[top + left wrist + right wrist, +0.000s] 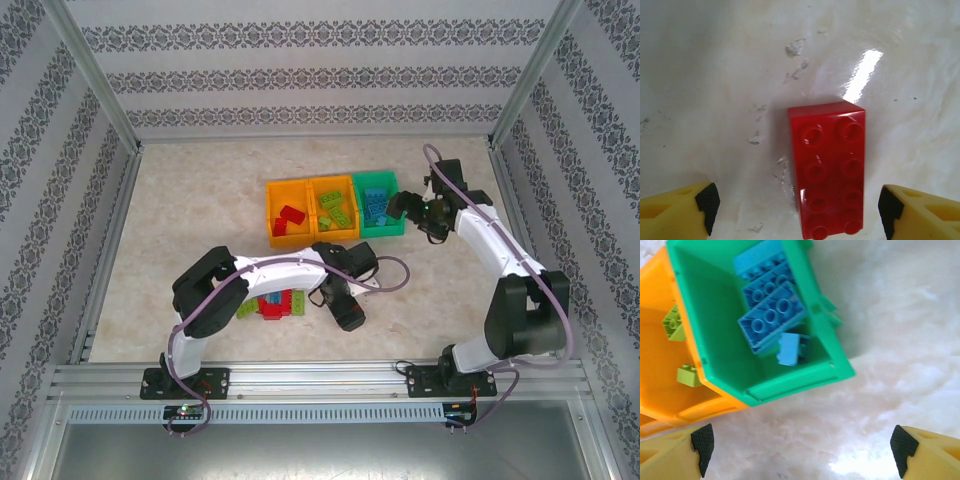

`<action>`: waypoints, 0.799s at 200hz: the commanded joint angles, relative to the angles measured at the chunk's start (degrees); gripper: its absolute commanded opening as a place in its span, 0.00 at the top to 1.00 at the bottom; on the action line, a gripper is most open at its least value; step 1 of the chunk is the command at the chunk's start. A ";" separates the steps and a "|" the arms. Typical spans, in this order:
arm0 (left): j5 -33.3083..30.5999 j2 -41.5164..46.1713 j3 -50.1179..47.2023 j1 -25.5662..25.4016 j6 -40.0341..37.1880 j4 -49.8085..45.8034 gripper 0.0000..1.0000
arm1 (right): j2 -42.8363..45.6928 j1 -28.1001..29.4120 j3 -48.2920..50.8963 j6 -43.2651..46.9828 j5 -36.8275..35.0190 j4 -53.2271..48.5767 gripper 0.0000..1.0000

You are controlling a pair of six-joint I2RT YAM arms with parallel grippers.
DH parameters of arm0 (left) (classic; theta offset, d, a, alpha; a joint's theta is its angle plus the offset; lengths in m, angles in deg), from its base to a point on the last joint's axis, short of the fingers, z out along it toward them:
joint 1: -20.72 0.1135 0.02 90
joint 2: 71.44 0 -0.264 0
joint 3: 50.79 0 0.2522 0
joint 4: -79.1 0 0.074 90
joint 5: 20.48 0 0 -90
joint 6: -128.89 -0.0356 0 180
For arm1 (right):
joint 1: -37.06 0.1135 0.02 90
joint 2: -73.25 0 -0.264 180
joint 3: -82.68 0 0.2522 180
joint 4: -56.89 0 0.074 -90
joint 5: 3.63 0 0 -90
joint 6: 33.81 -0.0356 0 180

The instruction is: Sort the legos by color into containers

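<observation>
Left end effector (795,210): wide, straddling red lego (830,170), not touching; toward near edge of counter (715,75).
Right end effector (802,447): wide, empty.
Green container (790,385): blue legos (771,315) inside; toward far edge.

Status, left arm (280,268): base at near-left, shoulder link raised, forearm running right across the middle, wrist bent so the left claw (350,320) points down. Jaws stand wide apart, with yellow fingers (670,212) and black pads (707,205) at both lower corners of the left wrist view.

The right arm (490,235) has its elbow folded high over its base and its forearm reaching forward and left. The right claw (402,206) is at the far end, angled down. Jaws also wide apart, dark tips at both lower corners of the right wrist view.
</observation>
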 commanded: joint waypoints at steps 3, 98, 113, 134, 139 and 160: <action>-1.49 0.25 0.33 -1.58 -2.43 -1.75 0.16 | 3.49 -1.44 3.34 0.83 -1.37 0.97 0.05; -3.92 -3.32 1.07 -2.47 -1.25 -2.14 0.28 | 6.31 -3.17 7.45 0.11 -0.78 1.15 0.02; -5.10 -3.05 0.88 -2.47 -0.78 -1.41 0.29 | 6.47 -3.17 7.82 -0.28 -0.79 1.38 0.02; -6.69 -2.67 0.68 -2.47 -0.33 -1.00 0.39 | 6.82 -3.17 8.39 -0.60 -1.08 1.62 0.02; -7.13 -2.66 0.69 -2.47 -0.11 -0.87 0.43 | 6.86 -3.17 8.47 -0.64 -1.20 1.59 0.02; -8.12 -2.19 0.34 -2.47 0.34 -0.18 0.56 | 6.79 -3.25 8.57 -0.75 -1.73 1.69 0.02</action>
